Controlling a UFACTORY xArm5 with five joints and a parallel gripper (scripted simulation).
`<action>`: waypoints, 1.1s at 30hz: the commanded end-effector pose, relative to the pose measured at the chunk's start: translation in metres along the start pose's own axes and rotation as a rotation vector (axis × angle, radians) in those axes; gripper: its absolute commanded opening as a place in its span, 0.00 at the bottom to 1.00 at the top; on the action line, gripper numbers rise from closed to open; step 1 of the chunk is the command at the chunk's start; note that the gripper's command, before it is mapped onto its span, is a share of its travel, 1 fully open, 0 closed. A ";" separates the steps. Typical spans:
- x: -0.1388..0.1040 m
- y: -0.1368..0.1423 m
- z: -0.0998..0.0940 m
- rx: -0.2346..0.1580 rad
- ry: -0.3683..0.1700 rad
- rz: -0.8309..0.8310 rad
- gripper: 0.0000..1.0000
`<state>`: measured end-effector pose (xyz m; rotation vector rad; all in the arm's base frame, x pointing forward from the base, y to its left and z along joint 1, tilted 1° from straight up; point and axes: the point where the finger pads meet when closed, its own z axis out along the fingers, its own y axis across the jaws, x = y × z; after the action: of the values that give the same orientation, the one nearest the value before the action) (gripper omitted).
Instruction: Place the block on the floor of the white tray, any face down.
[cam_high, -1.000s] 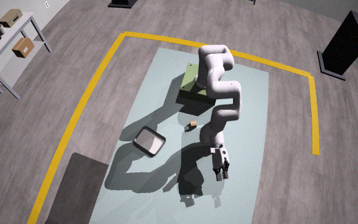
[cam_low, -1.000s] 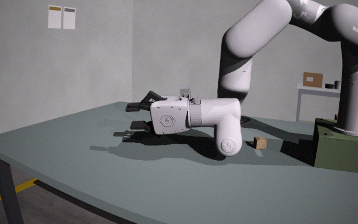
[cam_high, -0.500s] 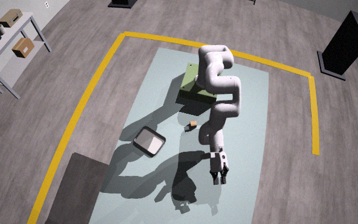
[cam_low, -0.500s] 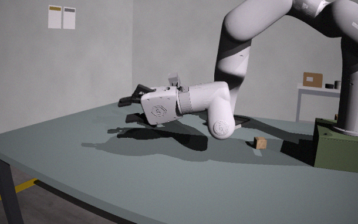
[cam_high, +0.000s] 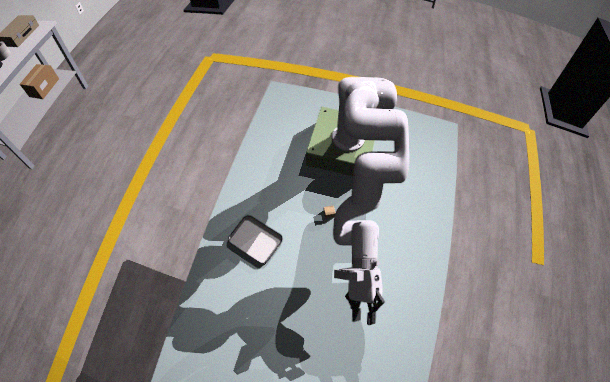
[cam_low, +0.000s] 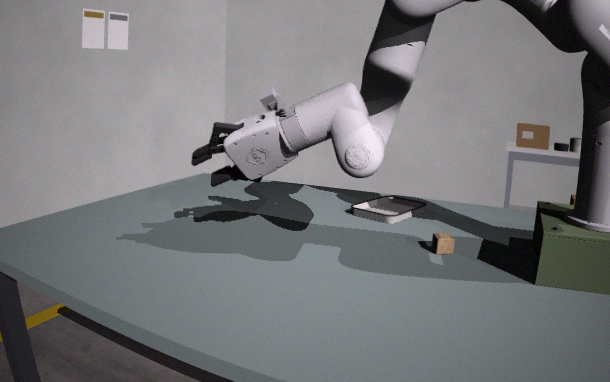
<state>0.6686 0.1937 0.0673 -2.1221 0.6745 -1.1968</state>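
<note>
Small tan block (cam_high: 329,210) resting on the surface (cam_high: 425,210), close to the green base plate (cam_high: 320,135), untouched, nothing gripping it. In the exterior view same block (cam_low: 443,243) sits in front of the base, one face flat down, roughly cube-shaped so no real long axis to align to.

White tray (cam_high: 235,235) lying on the surface off to one side of the block, apart from it, not touching. Tray floor bare, dark rim all round. In the exterior view tray (cam_low: 361,210) sits behind the block, farther from the camera.

Gripper (cam_high: 364,315) out beyond both, hanging above the surface, well apart from the block. Fingers partly spread, nothing between them. In the exterior view gripper (cam_low: 210,162) tilted close to horizontal, pointing away from the base, fingertips off the surface with their shadow beneath.

Key relation: block lies behind the gripper, back toward the arm's base, near the forearm (cam_high: 367,190) seen from above. Gripper aimed the opposite way. Likely next need: pull back toward the base, swing the wrist down, drop over the block. Tray then a short sideways carry from the block.

Risk, as a guess: tight reach so near the base.

Task progress: pick not started, block not in tray.
</note>
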 end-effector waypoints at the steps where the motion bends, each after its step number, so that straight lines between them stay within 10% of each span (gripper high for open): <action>1: 0.026 -0.003 -0.002 -0.101 -0.057 -0.075 0.61; 14: 0.058 0.001 -0.023 -0.237 -0.155 -0.178 0.61; 27: 0.099 0.013 -0.093 -0.430 -0.362 -0.330 0.61; 31: 0.099 0.013 -0.093 -0.430 -0.362 -0.330 0.61; 33: 0.108 0.018 -0.126 -0.485 -0.446 -0.376 0.61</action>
<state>0.6337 0.0961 0.1485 -2.7861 0.4627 -0.8600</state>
